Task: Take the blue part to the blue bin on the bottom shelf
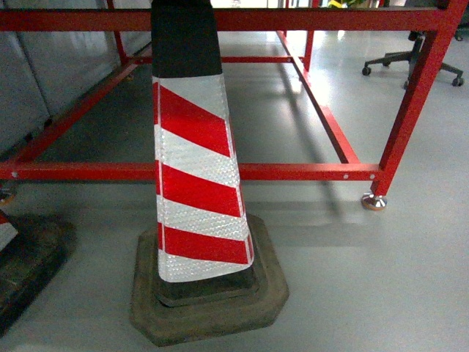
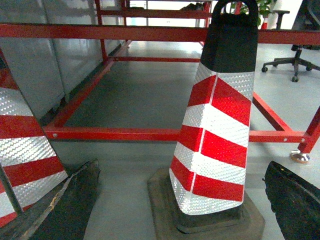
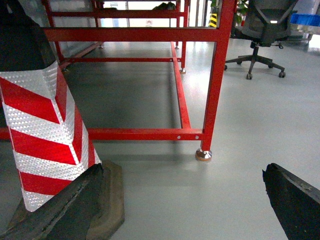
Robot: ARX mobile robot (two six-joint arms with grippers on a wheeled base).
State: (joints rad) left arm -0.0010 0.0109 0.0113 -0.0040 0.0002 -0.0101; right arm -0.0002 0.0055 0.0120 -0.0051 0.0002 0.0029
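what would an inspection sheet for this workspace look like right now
surface: bare grey floor; no shelf in view
job's things: no blue part seen; a blue object, maybe a bin, far back beyond the chair
clutter: striped cone on a black base straight ahead; second cone to the left
grippers: dark fingers at the wrist views' lower edges, left and right; open or shut cannot be told
cables: nothing seen
surroundings: red frame behind the cone, office chair beyond

Bright, even light; glossy floor glare.
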